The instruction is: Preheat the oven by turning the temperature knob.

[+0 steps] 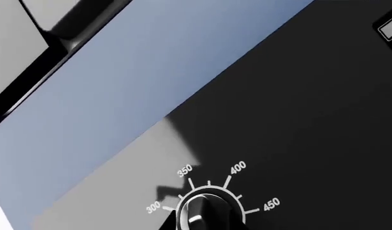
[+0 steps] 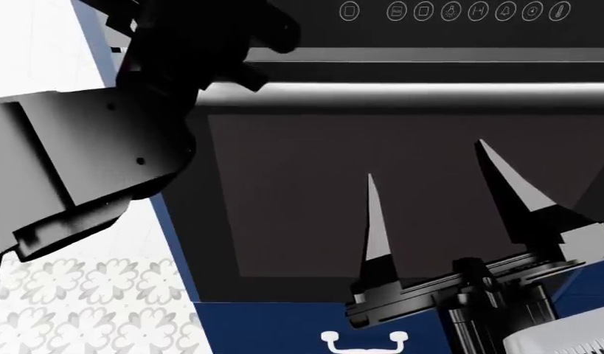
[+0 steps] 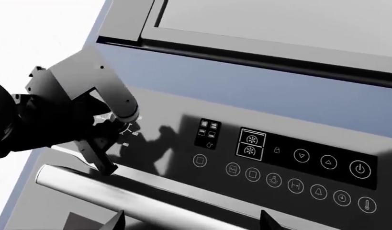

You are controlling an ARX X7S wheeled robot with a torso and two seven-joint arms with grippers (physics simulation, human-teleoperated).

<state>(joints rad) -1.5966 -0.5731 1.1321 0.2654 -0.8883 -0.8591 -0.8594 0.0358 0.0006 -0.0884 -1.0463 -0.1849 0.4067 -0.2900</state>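
Two arms are up at the oven (image 2: 380, 192), and it fills the head view: dark glass door facing the robot, long silver bar handle (image 2: 400, 94) running level across the top of the door, its long axis side to side. Above that sits the black control panel (image 3: 298, 143), a wide strip running the same way as the handle, with white icons in a row and two small display windows (image 3: 252, 144) near its middle.

Over at the panel's far end from the power icon, the left gripper (image 3: 109, 125) is right on the temperature knob (image 1: 205, 211). From the left wrist camera the knob sits inside a white dial scale reading 300, 350, 400, 450; its raised grip bar appears to aim between 300 and 350, though only part of it shows. Whether the left jaws are actually clamped on the knob, I cannot tell; the arm's body hides the fingertips.

Lower down, the right gripper (image 2: 434, 192) hangs in front of the glass door, fingers (image 2: 375, 221) pointing upward at the handle, jaws spread wide with nothing between them. A white drawer pull (image 2: 365, 341) shows on the blue cabinet front below the door.
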